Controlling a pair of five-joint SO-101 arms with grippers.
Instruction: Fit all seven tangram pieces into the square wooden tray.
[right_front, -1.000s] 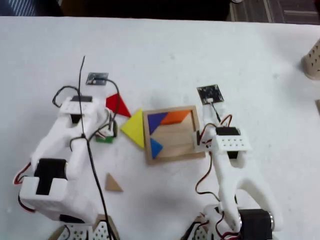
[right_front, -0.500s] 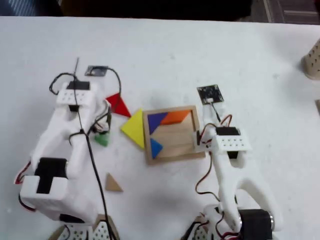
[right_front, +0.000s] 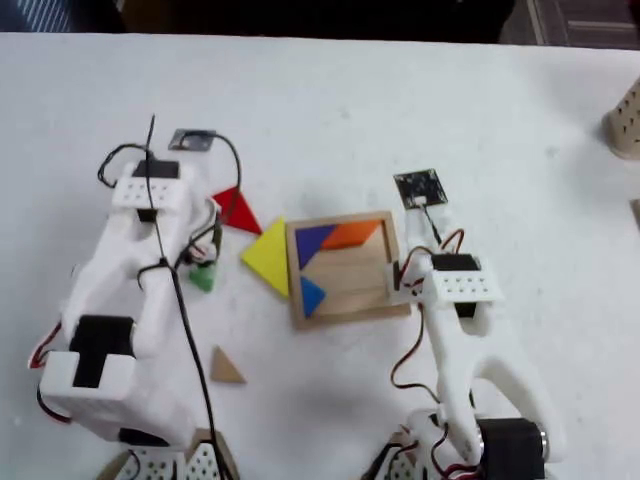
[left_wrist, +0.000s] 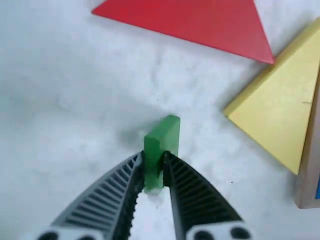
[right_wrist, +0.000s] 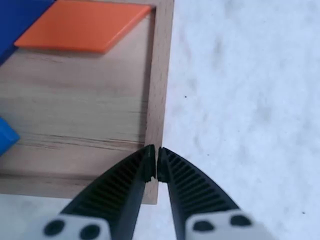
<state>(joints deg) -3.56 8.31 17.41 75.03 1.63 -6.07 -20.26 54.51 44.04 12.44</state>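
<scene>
high view looks down on a white desk (right_front: 420, 100) with the square wooden tray (right_front: 355, 285) near its middle, between the two arms. three pieces lie inside the tray: a dark blue triangle (right_front: 312, 240) in the far left corner, an orange parallelogram (right_front: 353, 233) just right of it along the far rim, and a small blue triangle (right_front: 310, 296) against the left rim. the remaining tray floor is bare wood. a yellow triangle (right_front: 269, 257) lies outside on the desk with one edge against the tray's left rim, and a red triangle (right_front: 236, 210) lies close by it, farther left and farther away. the left end effector (left_wrist: 154, 170) is clamped on a green piece (left_wrist: 162, 145), which stands on its thin edge between the fingers, left of the yellow triangle and apart from it; whether it touches the desk i cannot tell. a tan triangle (right_front: 226, 366) lies alone on the near side, left of the tray. the right end effector (right_wrist: 156, 162) has its fingers closed together on nothing, tips over the tray's right rim by the near right corner.
</scene>
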